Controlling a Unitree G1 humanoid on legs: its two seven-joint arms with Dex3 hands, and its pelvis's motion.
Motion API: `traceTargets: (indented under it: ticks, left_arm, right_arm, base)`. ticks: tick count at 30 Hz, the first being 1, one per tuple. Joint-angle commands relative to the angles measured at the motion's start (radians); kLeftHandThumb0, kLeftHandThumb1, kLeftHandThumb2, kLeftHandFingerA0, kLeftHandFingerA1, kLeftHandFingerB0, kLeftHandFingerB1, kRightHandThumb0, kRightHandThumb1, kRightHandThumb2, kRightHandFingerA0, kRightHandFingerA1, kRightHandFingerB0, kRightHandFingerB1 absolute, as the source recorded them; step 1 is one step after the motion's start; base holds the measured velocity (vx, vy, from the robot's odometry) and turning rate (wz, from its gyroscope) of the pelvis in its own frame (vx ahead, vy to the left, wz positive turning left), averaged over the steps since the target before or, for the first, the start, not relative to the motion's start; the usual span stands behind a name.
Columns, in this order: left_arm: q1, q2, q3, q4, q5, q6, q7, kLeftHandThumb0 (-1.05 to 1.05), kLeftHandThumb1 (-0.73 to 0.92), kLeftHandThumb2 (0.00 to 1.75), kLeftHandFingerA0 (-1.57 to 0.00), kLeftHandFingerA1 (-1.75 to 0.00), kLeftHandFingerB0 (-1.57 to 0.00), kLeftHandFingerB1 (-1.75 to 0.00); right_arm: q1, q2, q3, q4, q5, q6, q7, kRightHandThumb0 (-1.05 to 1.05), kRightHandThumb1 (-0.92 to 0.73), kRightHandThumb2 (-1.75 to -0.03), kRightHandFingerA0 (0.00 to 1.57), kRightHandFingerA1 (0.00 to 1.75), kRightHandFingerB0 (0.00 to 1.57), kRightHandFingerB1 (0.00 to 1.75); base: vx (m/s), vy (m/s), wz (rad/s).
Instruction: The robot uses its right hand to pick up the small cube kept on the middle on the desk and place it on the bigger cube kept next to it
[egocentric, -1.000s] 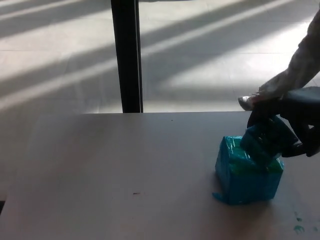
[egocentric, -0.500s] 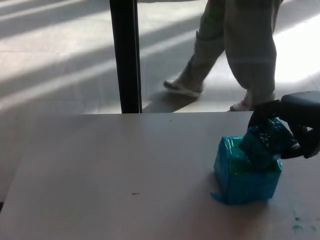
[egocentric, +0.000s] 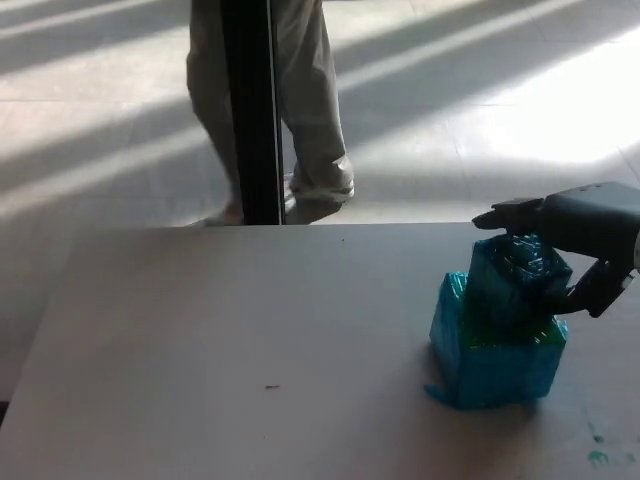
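Head view of the desk (egocentric: 250, 330). The bigger cube (egocentric: 495, 365), wrapped in shiny blue-green film, stands near the desk's right edge with one vertical corner turned toward the camera. The small cube (egocentric: 515, 280), in the same wrapping, sits on top of the bigger cube, toward its rear right, and appears upright or only slightly tilted. Neither cube has a clear long axis; the small one looks marginally taller than wide. No label, brand or writing can be read on either wrapping.

The right hand (egocentric: 575, 245) enters from the right, level with the small cube. One black finger (egocentric: 505, 213) reaches across just above and behind the small cube's top; another digit (egocentric: 585, 292) lies against or just beside its right face. The fingers are spread around the small cube, opened to release it, no longer gripping it. The left hand does not show.

Beyond the far edge of the desk, left of the bigger cube, a black vertical post (egocentric: 250, 110) rises from the floor. A person's legs (egocentric: 300, 90) in light trousers stand partly behind the post on the sunlit floor (egocentric: 450, 120). Small blue-green flecks (egocentric: 597, 455) mark the desk in front and right of the bigger cube.
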Motion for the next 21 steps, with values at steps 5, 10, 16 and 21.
traceTargets:
  ticks: [5,10,16,21]
  left_arm:
    - [-0.004,0.030,-0.006,0.015,0.001,0.006,-0.002,-0.71,0.70,0.61,-0.44,-0.55,-0.46,-0.39]
    - [-0.001,0.030,-0.012,0.018,0.005,-0.010,-0.006,-0.73,0.70,0.62,-0.45,-0.56,-0.44,-0.39]
    - [-0.008,0.032,-0.011,0.033,-0.004,-0.010,-0.011,-0.71,0.69,0.61,-0.45,-0.54,-0.44,-0.38]
    - [-0.012,0.031,-0.022,0.044,0.008,-0.025,0.009,-0.77,0.56,0.79,-0.51,-0.64,-0.48,-0.48]
  right_arm:
    - [0.000,-0.065,0.009,-0.066,-0.096,0.048,0.029,-0.92,-0.51,-0.57,0.00,0.00,0.00,0.00]
    - [0.005,-0.071,0.005,-0.060,-0.094,0.036,0.021,-0.89,-0.50,-0.56,0.00,0.00,0.00,0.03]
    - [-0.021,-0.072,-0.009,-0.093,-0.081,0.036,0.050,-0.86,-0.51,-0.56,0.00,0.00,0.00,0.00]
    - [-0.061,-0.085,-0.068,-0.106,-0.042,0.061,0.072,-0.86,-0.50,-0.56,0.00,0.00,0.00,0.00]
  base:
    - [0.00,0.000,0.00]
    - [0.00,0.000,0.00]
    - [0.00,0.000,0.00]
    - [0.00,0.000,0.00]
